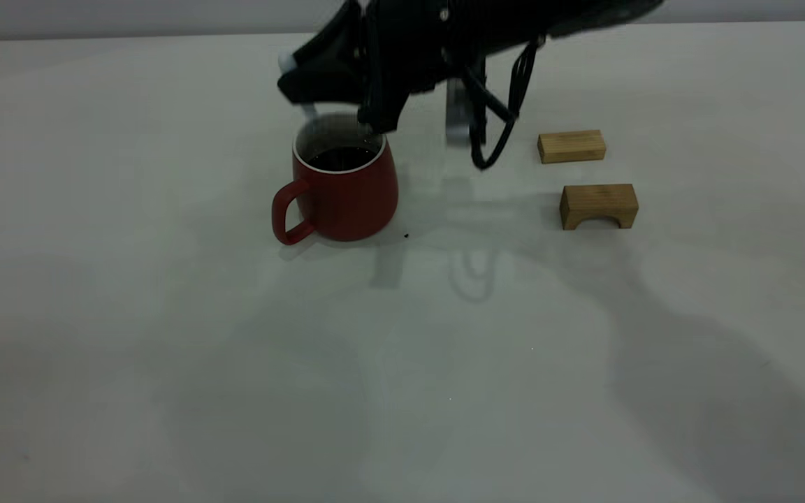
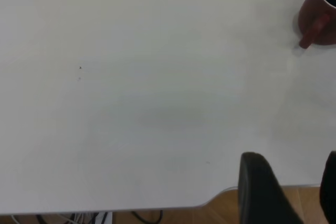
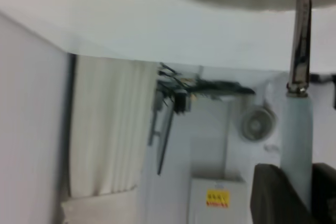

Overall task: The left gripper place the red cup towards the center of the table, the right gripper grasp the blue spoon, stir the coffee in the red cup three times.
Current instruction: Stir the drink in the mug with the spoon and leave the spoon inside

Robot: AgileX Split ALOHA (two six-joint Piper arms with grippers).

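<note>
Black arm (image 1: 486,28), looping black cables (image 1: 497,126)

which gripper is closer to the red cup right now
Right. The right gripper hangs just above the red cup, holding the blue spoon over its rim. The left gripper is far off at the table edge, with the cup small in its wrist view.

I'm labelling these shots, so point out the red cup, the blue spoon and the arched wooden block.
red cup (image 1: 357,202), exterior view, front wall.
blue spoon (image 3: 297,145), right wrist view, pale handle.
arched wooden block (image 1: 599,199), exterior view, front face.
</note>
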